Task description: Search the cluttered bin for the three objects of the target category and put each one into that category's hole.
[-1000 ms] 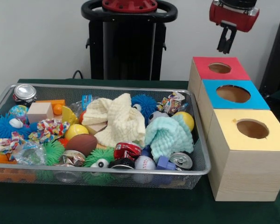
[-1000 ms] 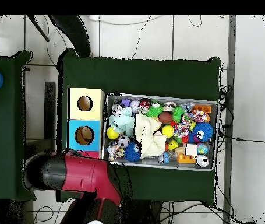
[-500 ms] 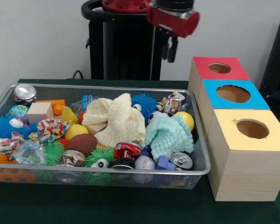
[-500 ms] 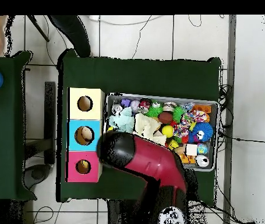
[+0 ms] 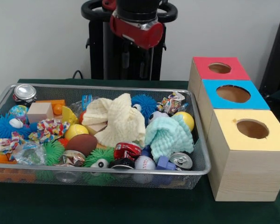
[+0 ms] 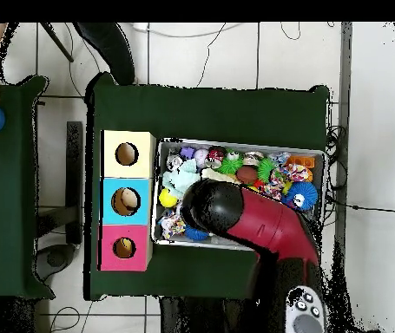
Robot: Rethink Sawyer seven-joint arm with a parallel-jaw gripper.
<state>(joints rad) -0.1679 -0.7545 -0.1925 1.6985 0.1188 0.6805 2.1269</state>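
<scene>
neighbouring three boxes (image 5: 240, 122), one crammed bin (image 5: 18, 175)

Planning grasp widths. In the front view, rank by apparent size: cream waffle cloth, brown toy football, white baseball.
1. Cream waffle cloth, clearly largest.
2. Brown toy football.
3. White baseball, smallest, though it sits nearest the camera and is partly hidden by the bin's rim.

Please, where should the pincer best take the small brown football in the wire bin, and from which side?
Probably from above, across the narrow middle of the brown football. It lies on its side with its top uncovered, and toys crowd it all around in the wire bin, so a side approach looks blocked.
</scene>
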